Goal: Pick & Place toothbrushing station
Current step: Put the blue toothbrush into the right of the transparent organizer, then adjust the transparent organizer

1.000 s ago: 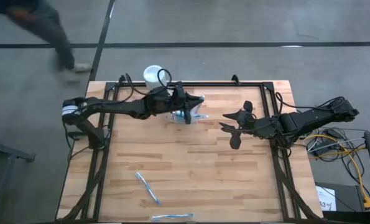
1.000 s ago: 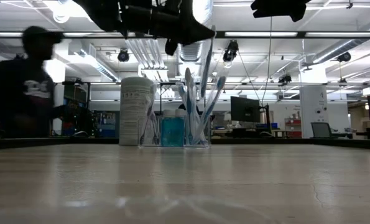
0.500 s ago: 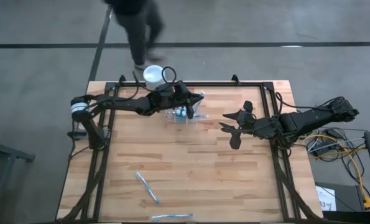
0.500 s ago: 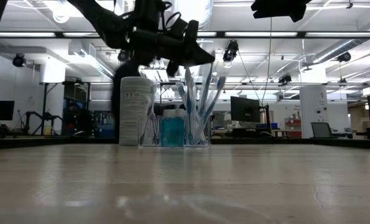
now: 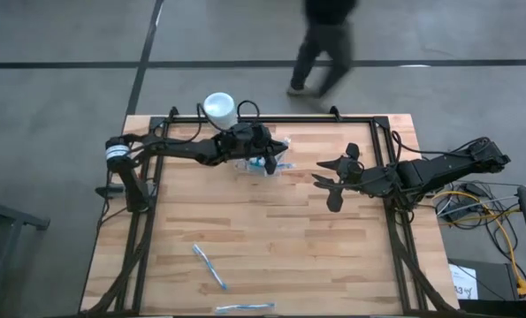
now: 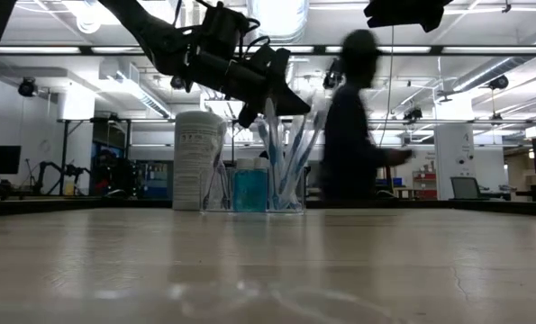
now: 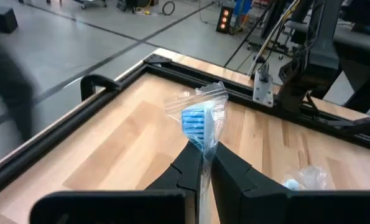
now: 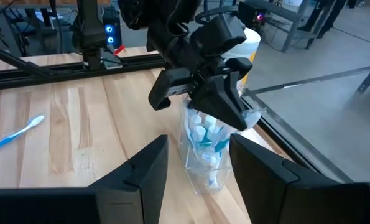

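Note:
The toothbrushing station (image 6: 253, 200), a small clear holder with several blue-and-white toothbrushes and a blue item in it, stands on the table's far middle (image 5: 259, 167). My left gripper (image 6: 281, 99) hangs just above it, shut on a wrapped toothbrush (image 7: 201, 123). In the right wrist view the same gripper (image 8: 233, 115) sits over the holder (image 8: 206, 163). Over the table's right middle, my right gripper (image 5: 337, 179) hovers open with nothing between its fingers. My left gripper pinches the wrapped toothbrush between its two fingers, just behind the blue bristle head (image 7: 202, 148). The brush lies along the fingers. Its head and clear wrapper stick out past the fingertips, clear of the table. Whether its other end touches the holder, I cannot tell.
A tall white cylinder (image 5: 219, 109) stands just left of the holder at the far edge. Two loose toothbrushes (image 5: 209, 267) (image 5: 245, 307) lie near the front edge. A black frame rail (image 5: 333, 117) rims the table. A person (image 6: 350, 126) walks behind it.
My left gripper has sunk toward the holder with the wrapped toothbrush and tipped a little, still shut on it. The person has walked from left to right behind the table.

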